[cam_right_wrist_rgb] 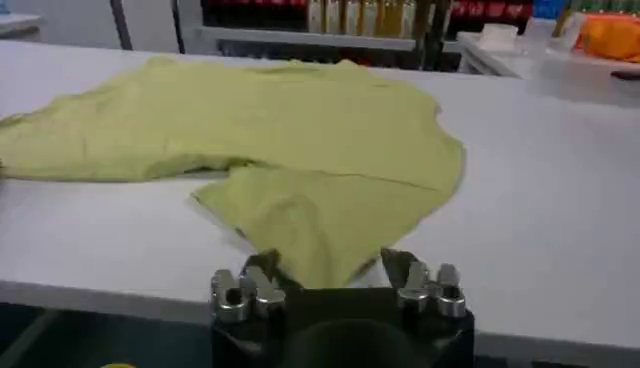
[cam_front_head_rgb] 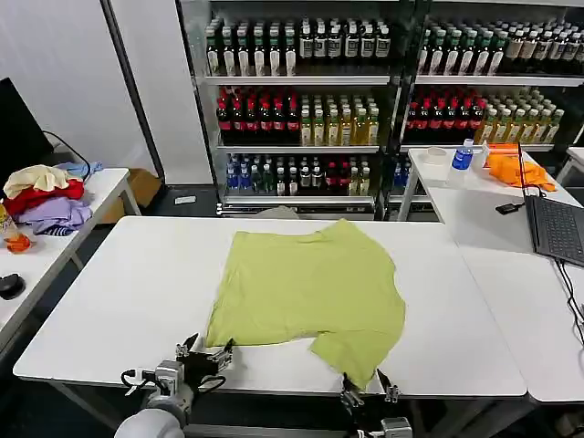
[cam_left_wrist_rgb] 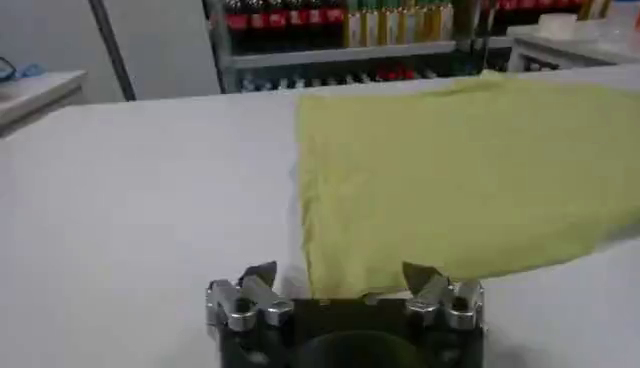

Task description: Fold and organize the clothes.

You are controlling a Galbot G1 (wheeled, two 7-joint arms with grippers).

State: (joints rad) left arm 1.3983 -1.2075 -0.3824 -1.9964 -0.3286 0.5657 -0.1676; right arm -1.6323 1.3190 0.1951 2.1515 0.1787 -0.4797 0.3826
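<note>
A lime T-shirt [cam_front_head_rgb: 310, 287] lies spread, plain side up, in the middle of the white table [cam_front_head_rgb: 137, 292], with one flap reaching the front edge. My left gripper [cam_front_head_rgb: 208, 351] is open at the shirt's near left corner. In the left wrist view the shirt's [cam_left_wrist_rgb: 450, 170] edge lies between the spread fingers of the left gripper [cam_left_wrist_rgb: 338, 280]. My right gripper [cam_front_head_rgb: 370, 388] is open at the front edge, at the tip of the hanging flap. In the right wrist view the shirt's [cam_right_wrist_rgb: 300, 140] flap runs in between the wide-apart fingers of the right gripper [cam_right_wrist_rgb: 330, 265].
A pile of cream, red and lavender garments [cam_front_head_rgb: 46, 193] sits on the side table to the left. On the right table lie an orange cloth [cam_front_head_rgb: 516, 169] and a laptop [cam_front_head_rgb: 557, 228]. Shelves of bottles [cam_front_head_rgb: 301, 100] stand behind.
</note>
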